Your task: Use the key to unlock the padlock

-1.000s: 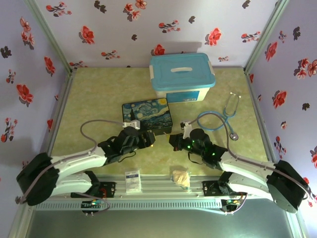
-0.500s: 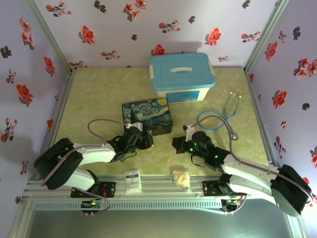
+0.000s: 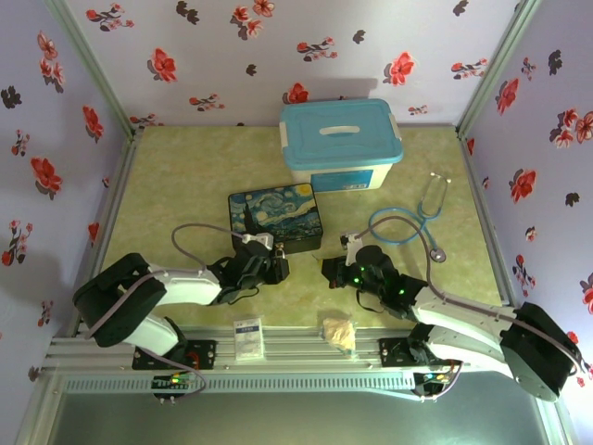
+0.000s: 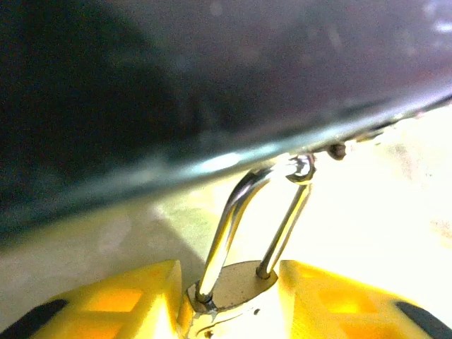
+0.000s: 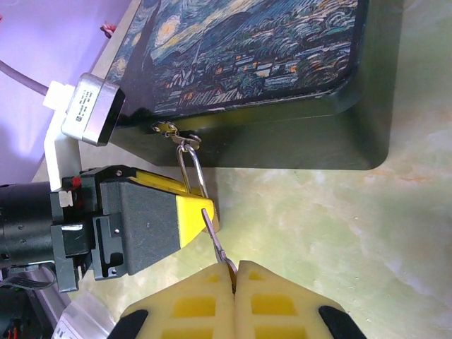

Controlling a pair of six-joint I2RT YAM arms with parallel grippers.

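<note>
The brass padlock [image 4: 236, 293] sits between the yellow fingers [image 4: 339, 300] of my left gripper [image 4: 229, 282], which is closing on its body. Its silvery shackle [image 4: 244, 205] hooks through the hasp on the front of the starry-night box [image 3: 275, 216]. In the right wrist view, my right gripper [image 5: 234, 272] is shut on the thin dark key [image 5: 216, 240]. The key's tip is still short of the padlock [image 5: 214, 226] beside the left gripper's yellow finger [image 5: 192, 213]. From above, the left gripper [image 3: 270, 267] and right gripper [image 3: 330, 271] face each other just in front of the box.
A white bin with a blue lid [image 3: 341, 144] stands behind the box. A blue stethoscope [image 3: 417, 220] lies to the right. A small white packet [image 3: 247, 338] and a crumpled beige lump [image 3: 338, 332] rest by the near rail. Flowered walls enclose the table.
The left arm's elbow has folded in toward the centre while its gripper stayed at the box's front. The right gripper has shifted slightly nearer to me.
</note>
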